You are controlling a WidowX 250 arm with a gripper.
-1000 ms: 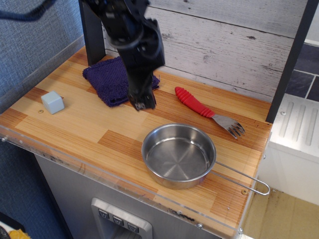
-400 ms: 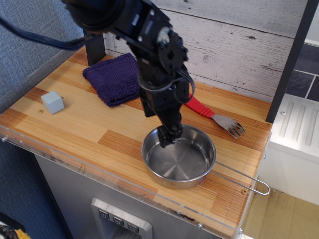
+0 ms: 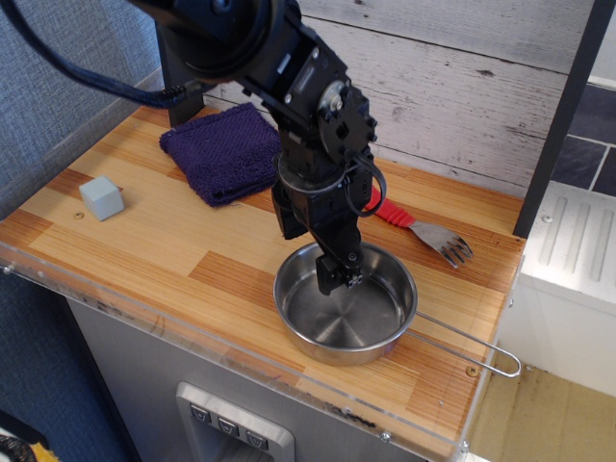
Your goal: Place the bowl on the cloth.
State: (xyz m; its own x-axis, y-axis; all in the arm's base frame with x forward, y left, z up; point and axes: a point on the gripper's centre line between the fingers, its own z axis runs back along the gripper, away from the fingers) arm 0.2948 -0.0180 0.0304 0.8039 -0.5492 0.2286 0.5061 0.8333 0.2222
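The shiny steel bowl (image 3: 361, 322) sits on the wooden counter at the front right, its thin wire loop handle (image 3: 472, 348) pointing right. The dark purple cloth (image 3: 223, 151) lies flat at the back left, with nothing on it. My black gripper (image 3: 340, 278) points down into the bowl, just inside its far left rim. Its fingers are wide open and hold nothing. The arm hides the cloth's right edge and part of the bowl's far rim.
A pale blue-grey cube (image 3: 101, 197) stands at the left. A fork with a red handle (image 3: 421, 227) lies behind the bowl on the right. A white plank wall runs along the back. The counter's front edge (image 3: 241, 361) has a clear lip.
My gripper has moved from the cloth's right edge, forward and right, and come down into the bowl. Bowl and cloth have not moved.
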